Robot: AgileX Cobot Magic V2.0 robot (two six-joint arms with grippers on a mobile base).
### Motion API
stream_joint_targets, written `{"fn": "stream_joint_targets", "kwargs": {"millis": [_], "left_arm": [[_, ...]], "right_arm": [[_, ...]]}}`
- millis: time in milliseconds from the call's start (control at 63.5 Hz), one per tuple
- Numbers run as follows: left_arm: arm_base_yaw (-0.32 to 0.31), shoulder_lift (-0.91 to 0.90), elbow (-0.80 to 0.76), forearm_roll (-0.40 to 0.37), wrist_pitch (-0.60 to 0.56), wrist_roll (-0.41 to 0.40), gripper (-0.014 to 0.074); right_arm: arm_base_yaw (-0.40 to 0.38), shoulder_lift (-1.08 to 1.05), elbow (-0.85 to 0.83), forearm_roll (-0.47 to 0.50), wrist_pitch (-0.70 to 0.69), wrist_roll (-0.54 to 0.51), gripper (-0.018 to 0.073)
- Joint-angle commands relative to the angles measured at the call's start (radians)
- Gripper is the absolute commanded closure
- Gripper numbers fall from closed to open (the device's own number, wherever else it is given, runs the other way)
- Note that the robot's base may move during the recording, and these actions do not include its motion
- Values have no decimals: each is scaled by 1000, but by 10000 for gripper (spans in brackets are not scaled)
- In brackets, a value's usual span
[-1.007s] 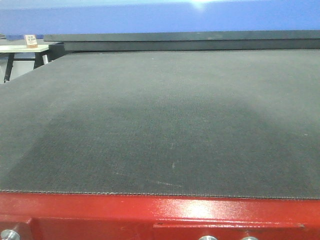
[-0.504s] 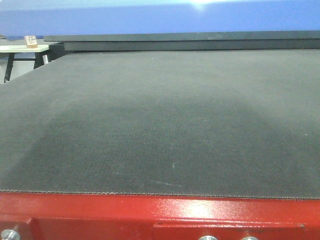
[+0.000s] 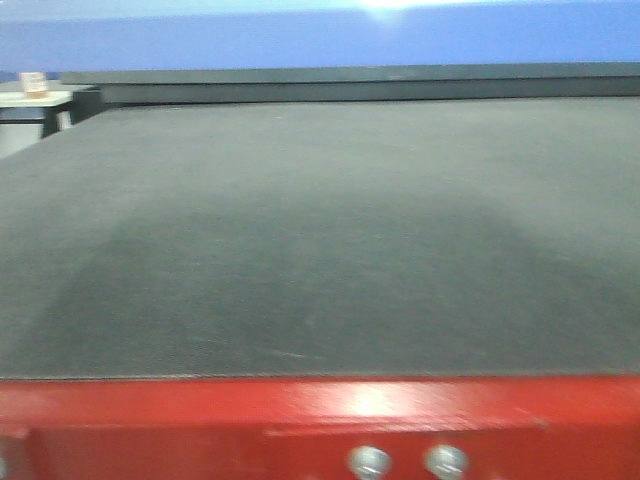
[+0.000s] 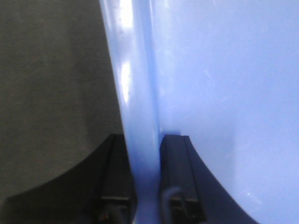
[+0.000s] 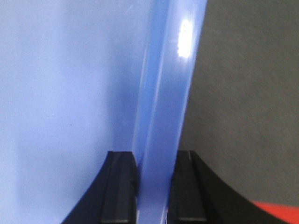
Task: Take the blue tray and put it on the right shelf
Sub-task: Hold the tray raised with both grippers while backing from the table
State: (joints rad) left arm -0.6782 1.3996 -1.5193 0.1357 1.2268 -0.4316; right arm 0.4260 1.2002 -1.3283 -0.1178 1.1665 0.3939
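The blue tray (image 4: 224,93) fills most of the left wrist view, and my left gripper (image 4: 142,140) is shut on its glossy rim (image 4: 135,84), one black finger (image 4: 114,163) outside and one inside. In the right wrist view the blue tray (image 5: 60,93) fills the left half, and my right gripper (image 5: 156,156) is shut on its opposite rim (image 5: 168,84). Neither gripper shows in the front view. The right shelf is out of view.
A dark fabric-topped table (image 3: 320,230) with a red front edge (image 3: 200,410) and two bolts (image 3: 408,462) lies ahead and beneath the tray (image 5: 243,102). A blurred blue band (image 3: 300,40) spans the top. A small side table (image 3: 35,100) stands far left.
The front view has blurred and everything in it has slid leftward: the bolts and the side table sit further left, and the red edge looks taller.
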Motion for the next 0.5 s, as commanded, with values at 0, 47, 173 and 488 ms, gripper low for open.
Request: {"fn": "stream_joint_targets", "kwargs": {"millis": [0, 47, 173, 488], "left_arm": [[-12, -24, -19, 37, 52, 31, 645], [-12, -24, -19, 37, 52, 31, 645], [-12, -24, -19, 33, 52, 31, 645], [-12, -24, -19, -18, 52, 31, 645]], "right_arm": [[1, -25, -33, -37, -59, -29, 503], [1, -25, -33, -37, -59, -29, 503], [1, -25, -33, -37, -59, -29, 503], [1, -25, -33, -37, -59, -29, 503]]}}
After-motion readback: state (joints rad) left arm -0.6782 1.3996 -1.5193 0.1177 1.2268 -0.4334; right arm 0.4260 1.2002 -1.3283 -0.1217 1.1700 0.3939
